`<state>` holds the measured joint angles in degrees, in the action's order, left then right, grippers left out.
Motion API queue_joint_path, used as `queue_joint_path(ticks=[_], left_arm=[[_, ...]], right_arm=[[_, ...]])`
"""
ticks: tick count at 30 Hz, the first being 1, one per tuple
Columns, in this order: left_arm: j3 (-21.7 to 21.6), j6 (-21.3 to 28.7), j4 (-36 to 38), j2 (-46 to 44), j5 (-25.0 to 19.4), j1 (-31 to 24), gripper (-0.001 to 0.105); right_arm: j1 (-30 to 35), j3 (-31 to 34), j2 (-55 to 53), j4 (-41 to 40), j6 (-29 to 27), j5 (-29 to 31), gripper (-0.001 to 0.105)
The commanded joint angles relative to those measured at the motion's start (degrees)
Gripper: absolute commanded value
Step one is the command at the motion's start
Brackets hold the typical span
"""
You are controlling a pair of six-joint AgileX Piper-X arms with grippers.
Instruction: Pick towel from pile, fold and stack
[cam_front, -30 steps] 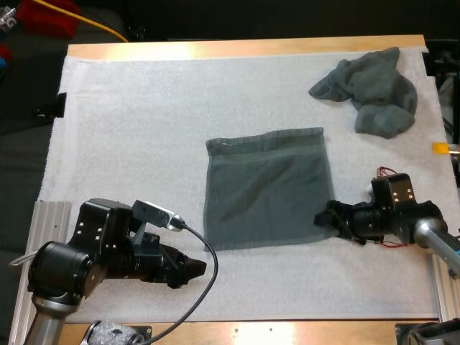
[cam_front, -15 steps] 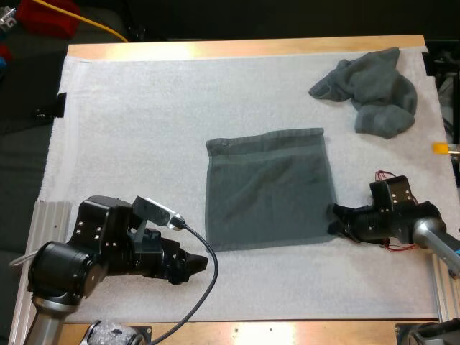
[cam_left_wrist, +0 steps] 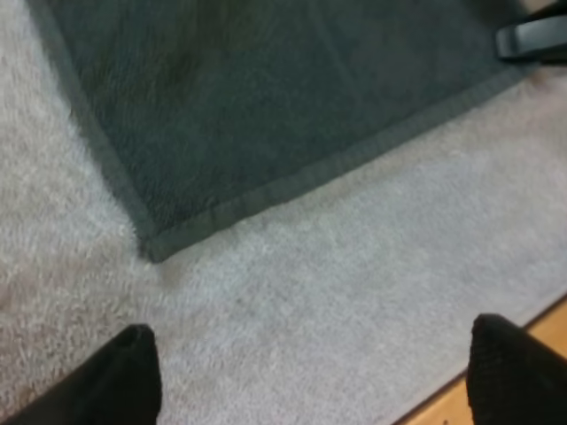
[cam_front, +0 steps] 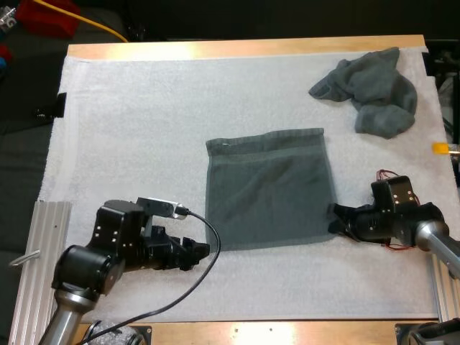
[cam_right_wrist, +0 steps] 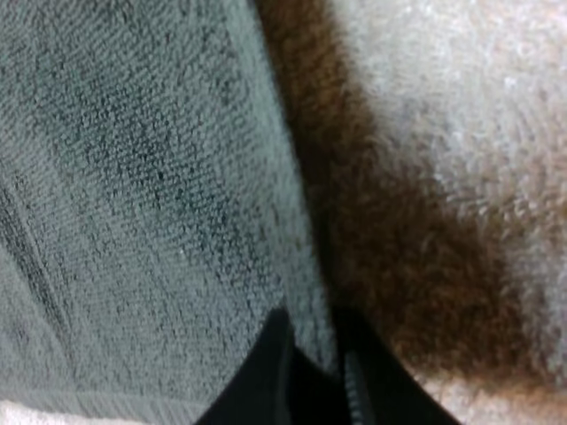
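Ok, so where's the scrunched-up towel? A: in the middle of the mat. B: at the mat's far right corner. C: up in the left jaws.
B: the crumpled towel lies at the far right corner of the mat, while the flat towel takes the middle.
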<state>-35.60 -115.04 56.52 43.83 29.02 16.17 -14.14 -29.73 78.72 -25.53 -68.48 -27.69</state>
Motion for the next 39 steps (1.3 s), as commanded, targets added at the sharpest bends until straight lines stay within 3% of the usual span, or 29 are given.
queue_joint_path(ticks=[1,7,10,21,26,31,34,39], left_arm=[[0.9,-1.7,-2.3,-0.2,0.4,0.3,0.069],[7.9,-8.0,-12.5,0.8,0.4,0.3,0.069],[9.4,-8.6,-14.9,4.0,0.4,0.3,0.069],[9.5,-8.6,-25.6,22.4,3.0,0.3,0.069],[9.5,-8.6,-31.2,29.7,6.7,0.3,0.069],[9.5,-8.6,-33.5,33.8,8.3,0.3,0.069],[9.5,-8.6,-35.1,36.4,12.4,0.3,0.069],[9.2,-8.6,-35.0,37.7,13.4,0.3,0.069]], right_arm=[[-0.1,0.1,-0.6,-0.3,-0.7,-0.3,0.001],[-0.1,0.1,-0.6,-0.3,-0.7,-1.0,0.001],[-0.1,0.1,-0.6,-0.3,-0.7,-1.4,0.001],[-0.1,0.1,-0.6,-0.4,-0.7,-1.7,0.001],[-0.1,0.1,-0.6,-0.4,-0.7,-1.7,0.001],[-0.1,0.1,-0.6,-0.4,-0.7,-1.7,0.001],[-0.1,0.1,-0.6,-0.4,-0.7,-1.7,0.001],[-0.1,0.1,-0.6,-0.4,-0.7,-1.7,0.001]])
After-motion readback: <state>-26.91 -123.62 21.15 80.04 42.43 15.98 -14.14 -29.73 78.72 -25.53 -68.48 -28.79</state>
